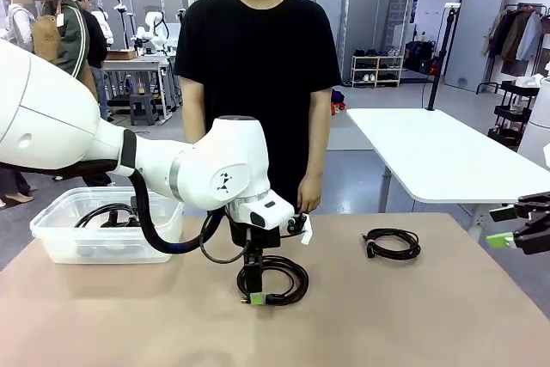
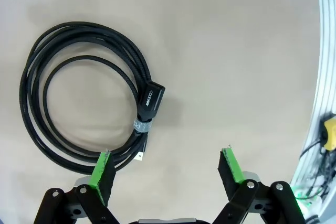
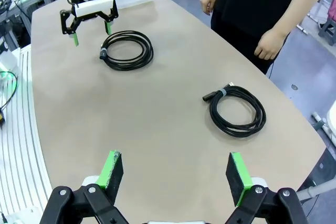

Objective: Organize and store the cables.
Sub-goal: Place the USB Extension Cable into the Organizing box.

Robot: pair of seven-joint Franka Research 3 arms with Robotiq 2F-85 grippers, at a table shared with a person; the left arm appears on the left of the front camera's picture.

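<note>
In the front view, the left gripper [image 1: 254,291] is largely masked by its own wrist, and a single green pad [image 1: 256,298] is made out against the coiled black cable [image 1: 296,281] at lower centre. The right gripper [image 1: 518,225] is cut off by the right edge of the frame. At the left, the clear plastic bin [image 1: 51,238] is partly hidden behind the left arm [image 1: 215,178]. Black cords [image 1: 107,212] are seen inside it, but their number cannot be told. The lettering on the cable's plug [image 2: 153,98] is too small to be read. The left arm is brought in from the left of the frame and bent down at the wrist, so the gripper is pointed straight down at the desk [image 1: 387,315]. Its jaws are spread wide with nothing between them. In the left wrist view, one fingertip is seen over the coil's lower rim, but is not touching it. The right gripper's jaws are likewise spread and empty, above bare desk. A second coiled cable [image 1: 412,247] lies flat right of centre, well apart from both grippers. The person's hand [image 1: 308,199] hangs by the far edge. The cords look braided and matte. A grey band [image 2: 140,126] binds the near coil, and the desk is a plain tan.
</note>
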